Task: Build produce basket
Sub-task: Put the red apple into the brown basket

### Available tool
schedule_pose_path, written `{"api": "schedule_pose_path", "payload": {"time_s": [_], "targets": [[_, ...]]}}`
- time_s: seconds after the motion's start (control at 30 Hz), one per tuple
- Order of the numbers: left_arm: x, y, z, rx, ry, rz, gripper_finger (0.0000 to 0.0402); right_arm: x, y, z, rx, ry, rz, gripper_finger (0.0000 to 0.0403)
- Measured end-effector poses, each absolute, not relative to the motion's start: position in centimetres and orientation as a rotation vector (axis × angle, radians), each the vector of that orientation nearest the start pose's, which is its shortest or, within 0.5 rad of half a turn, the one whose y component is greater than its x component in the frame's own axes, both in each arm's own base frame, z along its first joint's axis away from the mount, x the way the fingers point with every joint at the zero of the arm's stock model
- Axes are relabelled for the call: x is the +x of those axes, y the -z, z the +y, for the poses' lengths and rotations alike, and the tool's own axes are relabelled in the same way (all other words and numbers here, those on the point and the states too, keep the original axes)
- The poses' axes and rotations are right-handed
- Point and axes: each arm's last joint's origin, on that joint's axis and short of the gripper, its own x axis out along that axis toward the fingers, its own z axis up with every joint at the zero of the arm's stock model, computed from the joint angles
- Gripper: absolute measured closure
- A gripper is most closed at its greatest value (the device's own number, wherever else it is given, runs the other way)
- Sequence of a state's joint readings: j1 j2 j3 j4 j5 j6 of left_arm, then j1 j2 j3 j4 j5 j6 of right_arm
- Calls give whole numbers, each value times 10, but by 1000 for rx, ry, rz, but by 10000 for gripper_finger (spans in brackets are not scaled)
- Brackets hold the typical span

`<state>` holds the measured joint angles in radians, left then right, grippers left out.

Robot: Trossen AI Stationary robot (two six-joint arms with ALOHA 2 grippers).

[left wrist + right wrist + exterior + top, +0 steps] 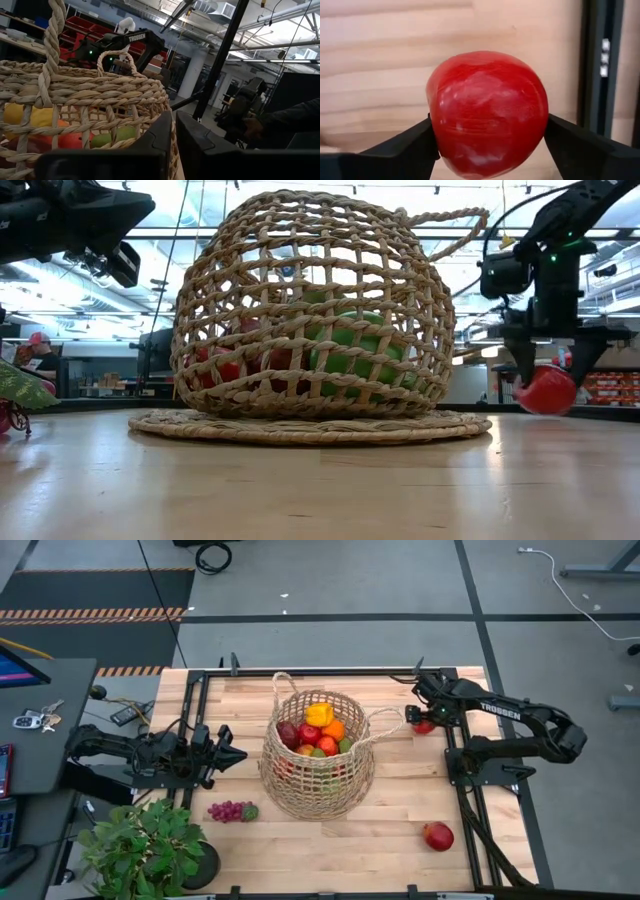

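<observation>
The tan open-weave straw basket (318, 755) stands on its flat base at the table's middle, and several fruits and vegetables (318, 730) fill it. My right gripper (421, 722) is right of the basket's right handle (385, 720), closing on a red apple (487, 115). My left gripper (238, 755) is shut and empty, level, just left of the basket's wall (100, 100). Purple grapes (230, 811) and another red apple (437, 836) lie on the table. My right gripper has the red apple between its two fingers (405, 150). The fingers come from above, pointing down. The apple shows low by the tabletop in the low view (547, 390); whether it rests on the table I cannot tell.
A potted green plant (150, 845) stands at the table's near left corner. Black rails (470, 800) run along the table's edges. There is bare wood in front of the basket and on the near right around the loose apple.
</observation>
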<state>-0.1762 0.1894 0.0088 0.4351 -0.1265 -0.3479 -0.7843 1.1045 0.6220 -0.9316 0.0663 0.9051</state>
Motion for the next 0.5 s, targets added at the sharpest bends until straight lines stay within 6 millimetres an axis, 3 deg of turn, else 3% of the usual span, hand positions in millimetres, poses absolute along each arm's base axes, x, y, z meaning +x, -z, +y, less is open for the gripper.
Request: {"api": "schedule_pose_path", "payload": {"time_s": [0.23, 0.5], "targets": [[105, -192, -15, -384, 93, -241, 369, 121, -203, -116, 1148, 1241, 923, 80], [105, -192, -15, -384, 92, -241, 370, 126, -212, -111, 1141, 1115, 872, 80]]}}
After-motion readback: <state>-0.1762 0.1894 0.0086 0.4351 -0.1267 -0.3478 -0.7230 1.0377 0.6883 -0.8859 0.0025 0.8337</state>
